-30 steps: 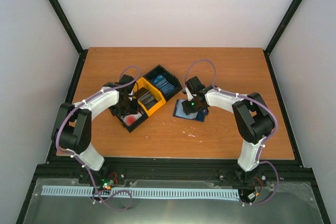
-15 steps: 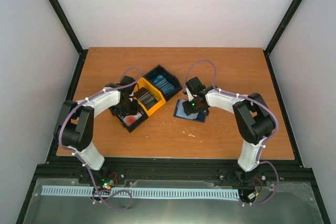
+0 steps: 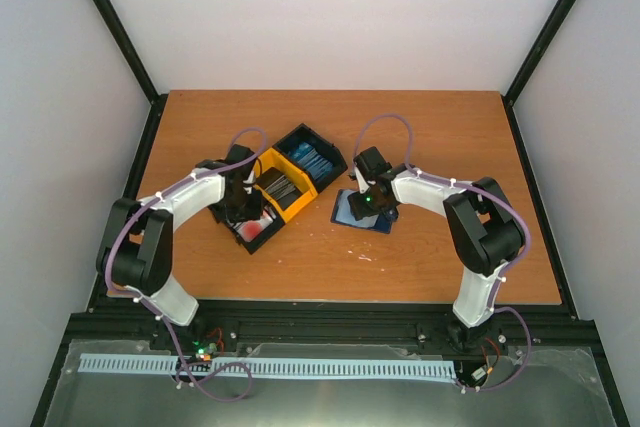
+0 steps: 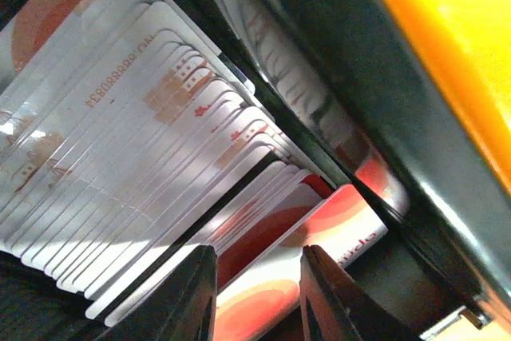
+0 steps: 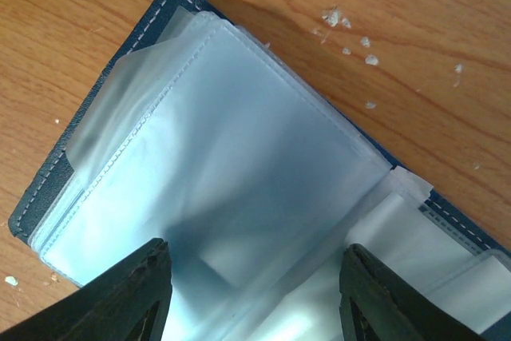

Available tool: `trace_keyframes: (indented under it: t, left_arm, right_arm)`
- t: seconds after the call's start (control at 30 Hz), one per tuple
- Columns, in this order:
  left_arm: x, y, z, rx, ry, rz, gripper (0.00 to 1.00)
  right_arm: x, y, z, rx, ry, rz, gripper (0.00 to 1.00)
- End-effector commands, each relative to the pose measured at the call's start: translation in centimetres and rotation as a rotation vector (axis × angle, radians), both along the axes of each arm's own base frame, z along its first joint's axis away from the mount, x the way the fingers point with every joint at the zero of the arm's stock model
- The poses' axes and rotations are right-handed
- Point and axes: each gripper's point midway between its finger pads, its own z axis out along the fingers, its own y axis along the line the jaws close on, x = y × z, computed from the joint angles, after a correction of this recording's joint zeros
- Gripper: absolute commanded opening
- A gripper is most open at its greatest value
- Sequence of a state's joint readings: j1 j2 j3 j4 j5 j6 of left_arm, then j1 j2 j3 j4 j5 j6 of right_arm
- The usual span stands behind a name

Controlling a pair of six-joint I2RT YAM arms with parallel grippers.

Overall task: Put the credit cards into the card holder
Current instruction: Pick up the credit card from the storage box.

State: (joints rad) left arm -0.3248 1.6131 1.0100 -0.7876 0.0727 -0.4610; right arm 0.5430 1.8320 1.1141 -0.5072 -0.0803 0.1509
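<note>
Several white credit cards with red blotches (image 4: 160, 117) stand in a leaning row in the tray's black end compartment (image 3: 258, 231). My left gripper (image 4: 258, 293) reaches down into that compartment (image 3: 243, 215). It is open, with its fingers either side of the endmost card (image 4: 319, 237). The card holder (image 5: 239, 157) lies open on the table, its pale clear sleeves facing up inside a navy cover (image 3: 347, 210). My right gripper (image 5: 255, 293) hangs just over the sleeves, open wide and holding nothing (image 3: 375, 202).
The black-and-yellow tray (image 3: 300, 195) lies diagonally left of centre. It holds dark grey cards (image 3: 280, 187) in the yellow middle section and blue cards (image 3: 310, 159) at the far end. Its black wall (image 4: 383, 101) runs close beside my left fingers. White crumbs (image 5: 351, 29) dot the wooden table.
My left gripper's fingers have drawn closer together around the endmost white-and-red card, and the left arm has shifted slightly. The right arm and card holder have not moved.
</note>
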Motion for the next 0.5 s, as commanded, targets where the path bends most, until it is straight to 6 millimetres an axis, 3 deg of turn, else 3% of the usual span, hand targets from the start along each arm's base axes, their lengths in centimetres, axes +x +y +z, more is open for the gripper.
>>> trace_keyframes:
  t: [0.0, 0.13, 0.47]
  left_arm:
    - [-0.9, -1.0, 1.2, -0.070, 0.024, 0.009, 0.29]
    - [-1.5, -1.5, 1.4, -0.110, 0.034, 0.003, 0.24]
    - [-3.2, -2.8, 1.9, -0.201, 0.062, -0.065, 0.22]
  right_arm:
    - [-1.0, -1.4, -0.4, -0.046, 0.028, -0.025, 0.58]
    - [-1.0, -1.4, -0.5, -0.049, 0.027, -0.028, 0.57]
    - [-1.1, -1.7, -0.6, -0.062, 0.026, -0.034, 0.57]
